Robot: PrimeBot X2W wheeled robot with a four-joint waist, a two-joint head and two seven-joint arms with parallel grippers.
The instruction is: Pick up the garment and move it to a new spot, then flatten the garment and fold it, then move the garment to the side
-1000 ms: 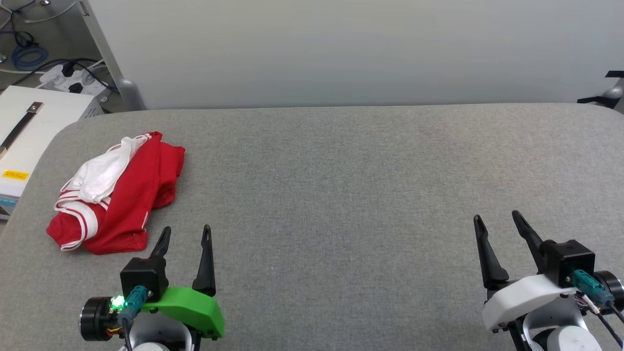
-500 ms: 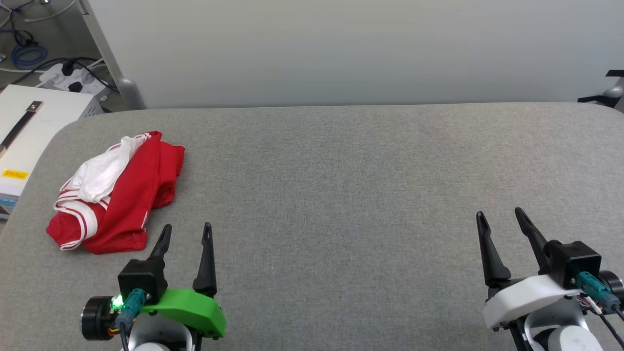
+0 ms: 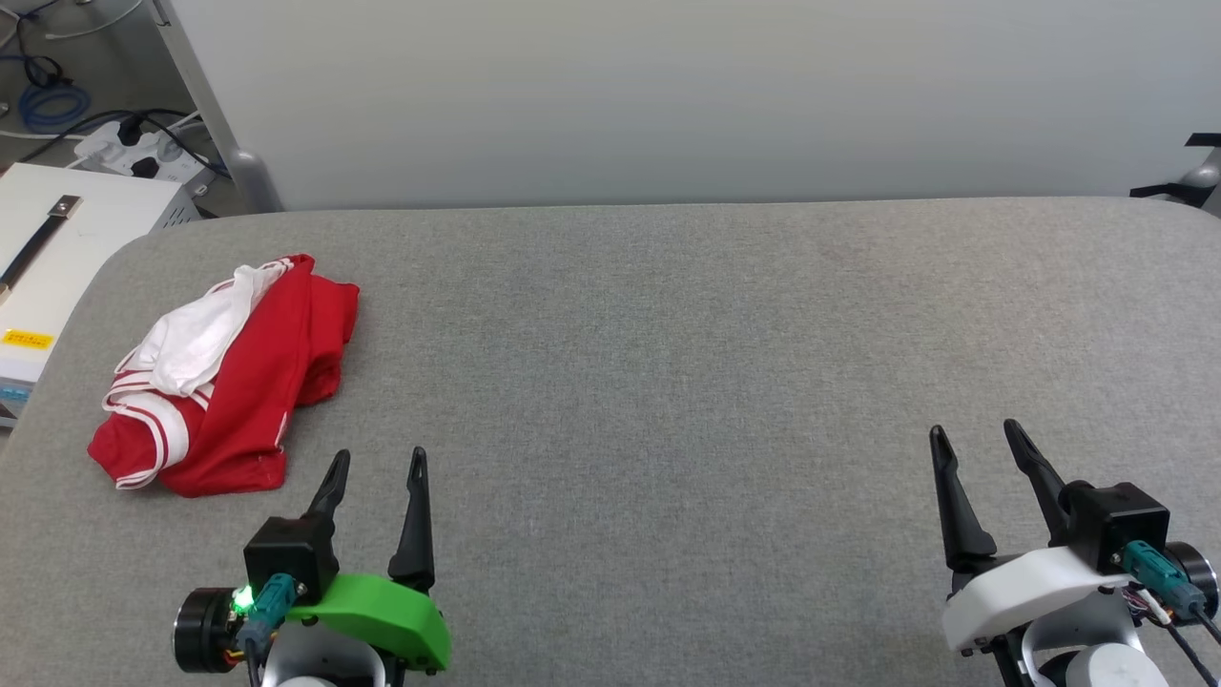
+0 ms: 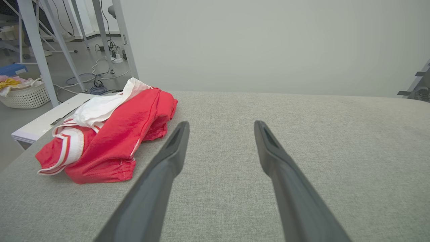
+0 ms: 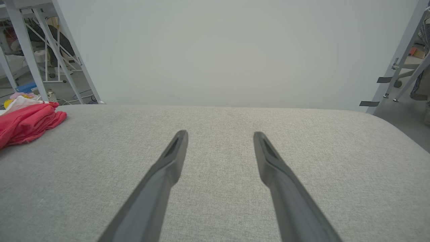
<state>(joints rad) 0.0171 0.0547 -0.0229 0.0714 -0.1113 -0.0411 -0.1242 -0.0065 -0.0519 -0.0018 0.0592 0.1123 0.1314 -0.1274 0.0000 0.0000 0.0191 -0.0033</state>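
A crumpled red fabric T-shirt (image 3: 224, 377) with white sleeves and red-and-white striped trim lies bunched by the left edge of the grey fabric-covered desk (image 3: 668, 363), toward its far left corner. The left pincer (image 3: 379, 456) hovers just beside the shirt's near hem, fingers spread and empty. The right pincer (image 3: 971, 431), near the desk's near right corner, is also spread wide and holds nothing.

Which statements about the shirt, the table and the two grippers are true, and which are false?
1. The garment lies crumpled on the grey table. True.
2. The left gripper is shut on the garment. False: it is open and apart from it.
3. The right gripper is open and holds nothing. True.
4. The garment lies nearer the right gripper. False: it lies nearer the left one.
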